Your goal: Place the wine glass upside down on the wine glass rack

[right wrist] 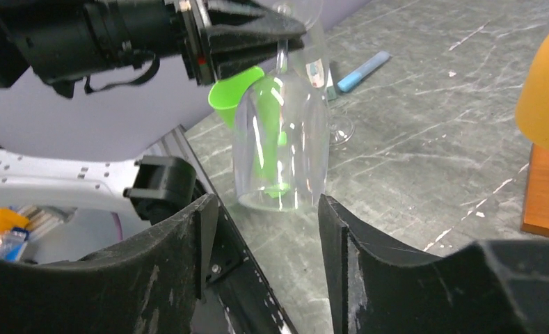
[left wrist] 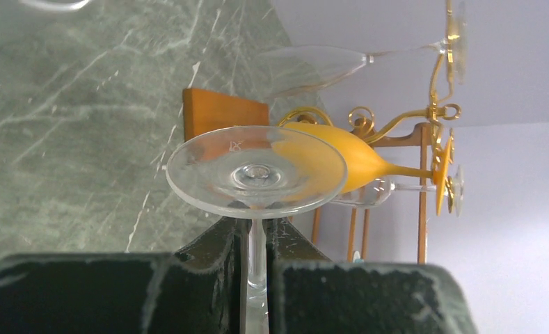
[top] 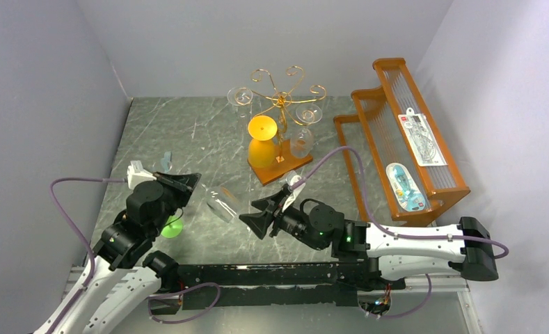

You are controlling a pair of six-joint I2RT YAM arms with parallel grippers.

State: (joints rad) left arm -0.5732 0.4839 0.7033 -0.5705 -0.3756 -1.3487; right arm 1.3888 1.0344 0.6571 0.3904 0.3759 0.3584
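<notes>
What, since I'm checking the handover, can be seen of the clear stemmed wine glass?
The clear stemmed wine glass looks like colourless glass, with a tall narrow bowl, thin stem and flat round foot. It is held roughly on its side with the mouth towards the right gripper, and the left gripper is shut on its stem. The right gripper stands open short of the bowl, not touching it.

Bright, even light is falling from above, casting only soft shadows on the counter [top: 188,132]. Glare is streaking the wine glass [right wrist: 282,139]. The fingers [right wrist: 181,278] of the right end effector [right wrist: 268,209] are looking soft, perhaps out of focus.
</notes>
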